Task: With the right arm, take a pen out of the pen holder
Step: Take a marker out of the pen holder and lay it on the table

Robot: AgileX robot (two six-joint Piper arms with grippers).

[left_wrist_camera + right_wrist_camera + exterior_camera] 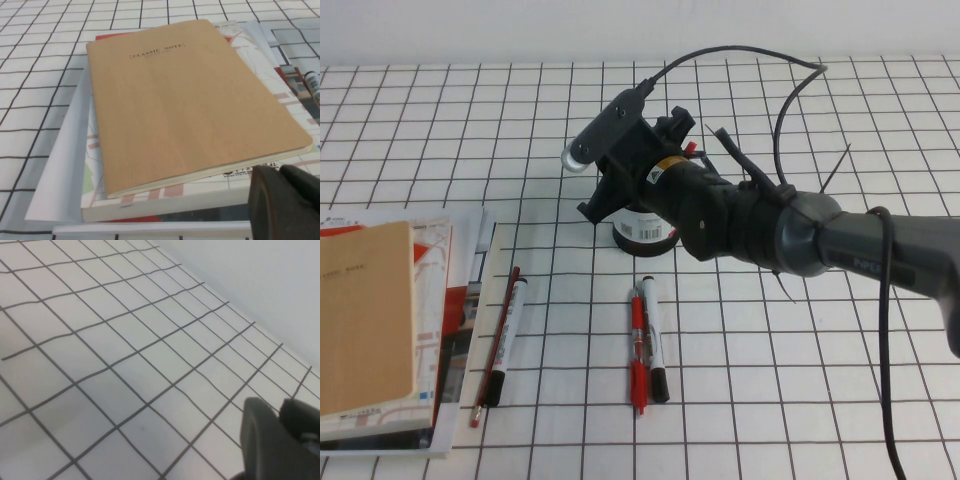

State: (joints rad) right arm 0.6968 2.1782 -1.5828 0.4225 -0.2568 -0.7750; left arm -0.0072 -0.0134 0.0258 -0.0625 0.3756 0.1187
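The black pen holder [645, 230] with a white label stands at the table's middle. My right gripper [674, 133] hangs directly over it, partly hidden behind its wrist camera. In the right wrist view the right gripper [280, 412] has its dark fingers drawn close. A red tip [692, 150] shows beside the gripper above the holder. The holder's inside is hidden by the arm. My left gripper [280, 172] is shut and empty, low over the edge of the tan notebook [190, 100].
A red pen [638, 355] and a black-and-white marker [655, 340] lie in front of the holder. Further left lie another marker [507, 335] and a reddish pencil [493, 355]. The tan notebook [365, 315] sits on stacked papers at the left edge.
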